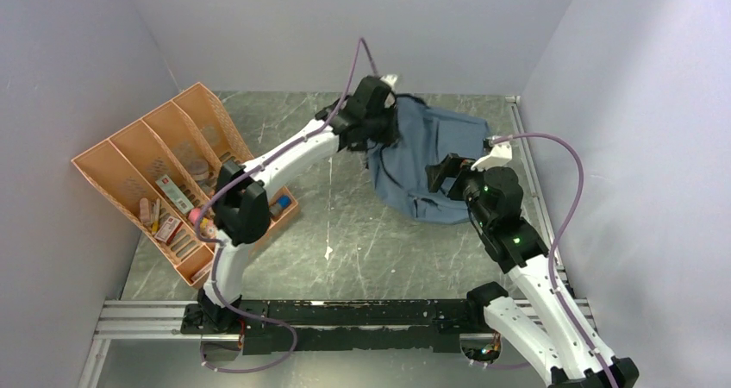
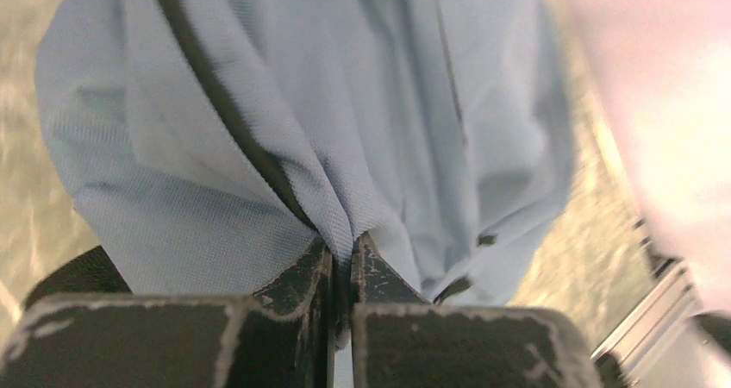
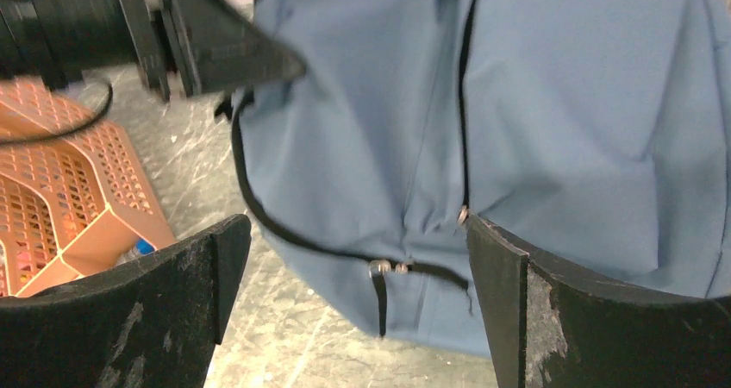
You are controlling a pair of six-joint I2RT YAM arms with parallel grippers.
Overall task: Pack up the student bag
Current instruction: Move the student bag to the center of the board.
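Note:
The student bag [image 1: 427, 159], soft grey-blue with black zipper trim, lies at the back right of the table. My left gripper [image 1: 385, 121] is over its far left edge, and in the left wrist view it [image 2: 342, 248] is shut on a pinched fold of the bag's fabric [image 2: 345, 207] beside a black zipper line. My right gripper [image 1: 441, 174] hovers over the bag's near side. In the right wrist view it [image 3: 358, 233] stands open, its fingers on either side of a zipper pull [image 3: 379, 272] on the bag [image 3: 560, 103], without touching it.
An orange compartment tray [image 1: 151, 159] with several small items stands at the left, and its corner [image 3: 78, 198] shows in the right wrist view. Grey walls close in the back and both sides. A metal rail [image 1: 345, 315] runs along the near edge.

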